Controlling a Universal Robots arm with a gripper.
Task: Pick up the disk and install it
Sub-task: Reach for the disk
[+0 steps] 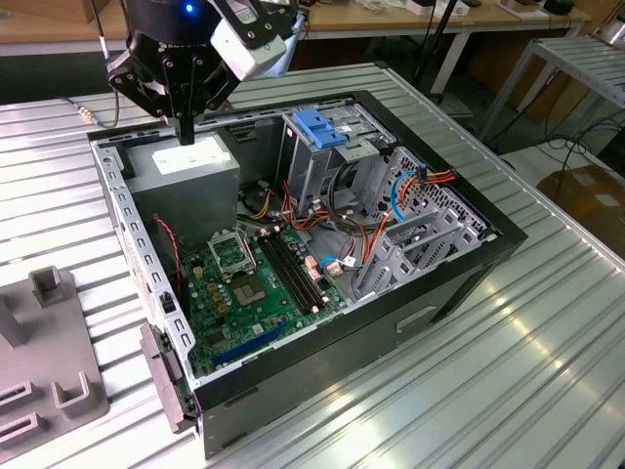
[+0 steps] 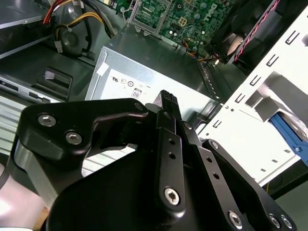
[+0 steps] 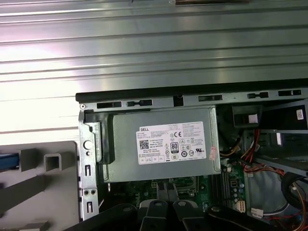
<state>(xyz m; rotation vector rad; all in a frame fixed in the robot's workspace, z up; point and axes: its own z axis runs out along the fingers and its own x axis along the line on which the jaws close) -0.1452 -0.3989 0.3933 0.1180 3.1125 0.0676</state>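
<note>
My gripper [image 1: 186,132] hangs shut over the back corner of the open computer case [image 1: 503,239], just above the grey power supply box [image 1: 190,168]. Nothing is between its black fingers, which press together in both wrist views [image 2: 167,100] [image 3: 166,193]. The power supply's white sticker [image 3: 171,143] lies straight below them. A short blue strip [image 3: 8,161] shows at the edge of the grey fixture [image 3: 45,166] beside the case. I cannot tell whether that strip belongs to the disk.
The blue-handled metal drive cage [image 1: 322,129] stands at the back of the case, with cables [image 1: 371,230] and the green motherboard [image 1: 249,283] beside it. The grey slotted fixture [image 1: 49,391] sits on the ribbed metal table [image 1: 508,381] at the exterior view's left.
</note>
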